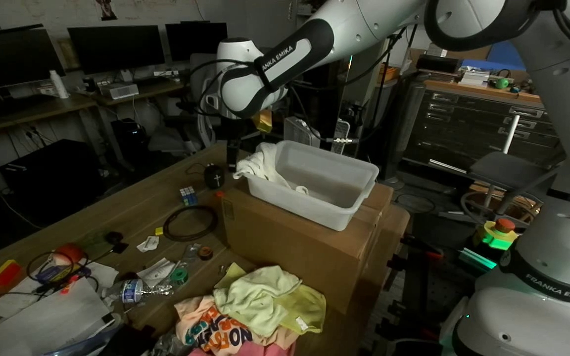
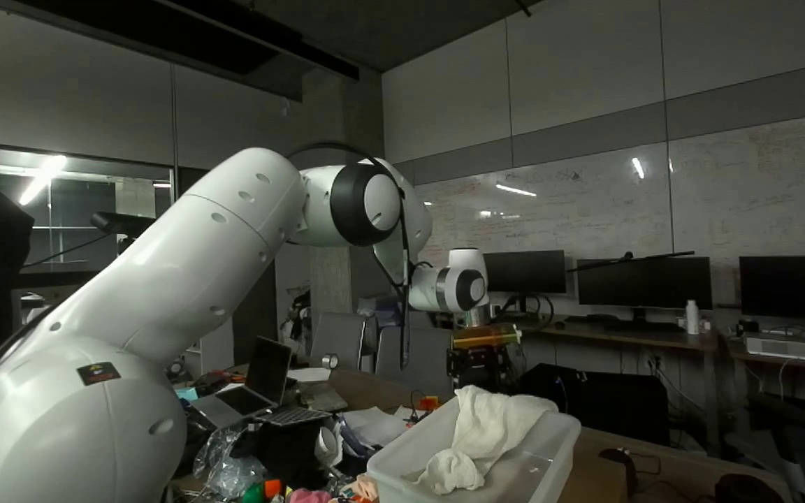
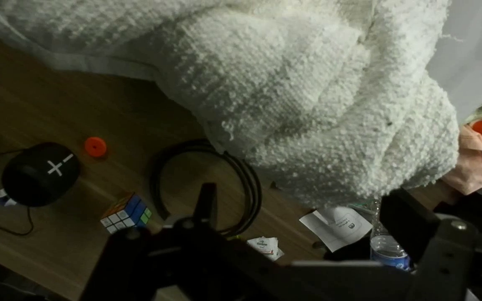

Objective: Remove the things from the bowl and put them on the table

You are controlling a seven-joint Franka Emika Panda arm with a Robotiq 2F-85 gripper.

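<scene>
A white plastic bin (image 1: 305, 205) stands on a cardboard box on the wooden table (image 1: 131, 217). It also shows in an exterior view (image 2: 564, 457). A white fluffy towel (image 1: 264, 163) lies in it and hangs over the rim at one end; it also shows in an exterior view (image 2: 497, 426). In the wrist view the towel (image 3: 308, 96) fills the upper middle. My gripper (image 3: 301, 195) is open, its fingers wide apart on either side of the towel's near edge. In an exterior view the gripper (image 1: 233, 160) is just beyond the draped end. Whether it touches the towel I cannot tell.
The cardboard box (image 1: 290, 242) raises the bin. Yellow-green cloths (image 1: 265, 296) and a peach printed cloth (image 1: 220, 329) lie at its foot. A black speaker (image 1: 213, 176), Rubik's cube (image 1: 188, 196), coiled cable (image 1: 190, 223) and bottle (image 1: 134, 290) lie on the table.
</scene>
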